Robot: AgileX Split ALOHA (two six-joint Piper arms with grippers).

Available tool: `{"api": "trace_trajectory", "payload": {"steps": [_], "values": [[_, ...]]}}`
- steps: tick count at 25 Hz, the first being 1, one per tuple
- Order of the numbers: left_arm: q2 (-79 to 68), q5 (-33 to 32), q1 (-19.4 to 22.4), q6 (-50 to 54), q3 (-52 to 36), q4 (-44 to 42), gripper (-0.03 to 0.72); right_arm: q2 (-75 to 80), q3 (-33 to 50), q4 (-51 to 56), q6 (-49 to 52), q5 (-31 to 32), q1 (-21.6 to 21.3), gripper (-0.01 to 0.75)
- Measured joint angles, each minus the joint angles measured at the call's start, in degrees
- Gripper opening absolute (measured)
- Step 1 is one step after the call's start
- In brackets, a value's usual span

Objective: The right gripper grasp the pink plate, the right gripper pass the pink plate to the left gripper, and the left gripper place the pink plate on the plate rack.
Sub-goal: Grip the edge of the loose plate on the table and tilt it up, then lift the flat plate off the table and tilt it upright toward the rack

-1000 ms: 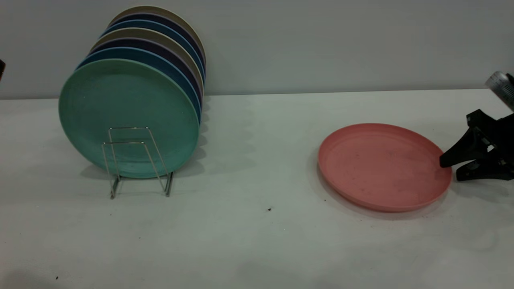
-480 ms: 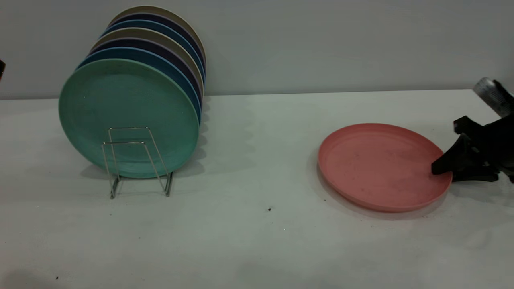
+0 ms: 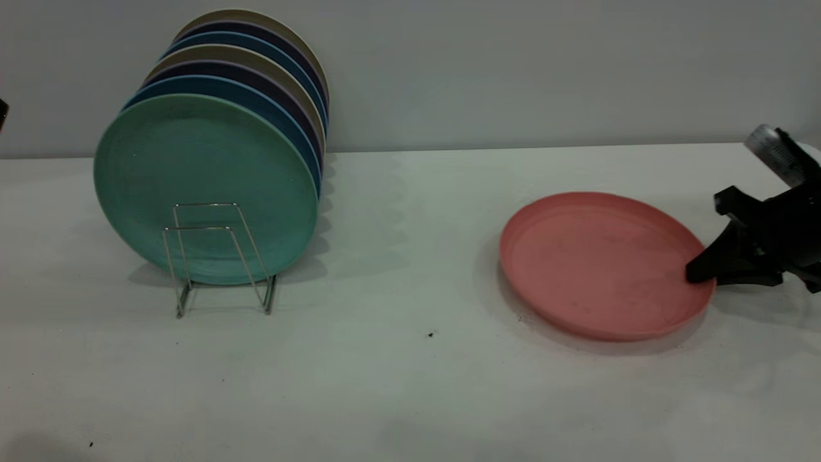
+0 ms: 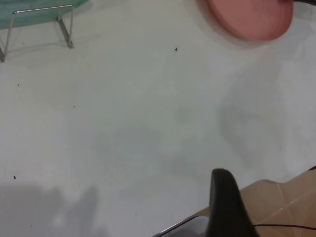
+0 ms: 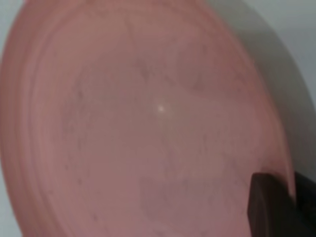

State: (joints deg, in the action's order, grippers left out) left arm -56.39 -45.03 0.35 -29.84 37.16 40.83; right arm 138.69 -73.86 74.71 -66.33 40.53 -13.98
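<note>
Gripping the plate by its rim

You have the right gripper (image 3: 696,274) clamped on the right edge of the round salmon-pink matte plastic plate (image 3: 600,260), at the frame's right. It looks light, stiff and slick; keep hold of the raised rim.

At the right edge of the exterior frame, the right tool (image 3: 696,274) is showing matte black, wedge-shaped fingers tapering to blunt tips, with a silvery cylindrical part sitting behind them. At the bottom of the left wrist frame, one black rounded finger (image 4: 224,207) is rising into view.
</note>
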Motion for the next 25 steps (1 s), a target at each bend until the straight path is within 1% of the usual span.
{"api": "trace_trajectory", "payload": {"steps": [5, 10, 12, 17, 21, 25], "values": [[-0.4, 0.0, 0.0, -0.6, 0.0, 3.2, 0.452, -1.3, 0.0, -2.3, 0.4, 5.2, -2.5, 0.017], [-5.3, 0.2, 0.0, -5.6, 0.1, 9.4, 0.421, -5.8, 0.0, -8.5, 2.6, 7.5, -2.0, 0.017], [-8.7, 1.0, 0.0, -8.8, 0.1, 12.6, 0.412, -7.2, 0.0, -10.1, 3.1, 7.8, -0.9, 0.017], [-17.6, 3.8, 0.0, -18.5, 0.2, 23.1, 0.404, -8.8, 0.0, -12.3, 3.4, 8.6, 4.2, 0.017], [-24.9, 4.1, 0.0, -27.3, 0.4, 31.1, 0.404, -8.8, 0.0, -12.6, 3.4, 8.8, 7.9, 0.017], [-31.1, 4.7, 0.0, -33.9, 0.4, 36.6, 0.404, -9.1, 0.0, -11.9, 3.4, 9.6, 11.2, 0.017]]}}
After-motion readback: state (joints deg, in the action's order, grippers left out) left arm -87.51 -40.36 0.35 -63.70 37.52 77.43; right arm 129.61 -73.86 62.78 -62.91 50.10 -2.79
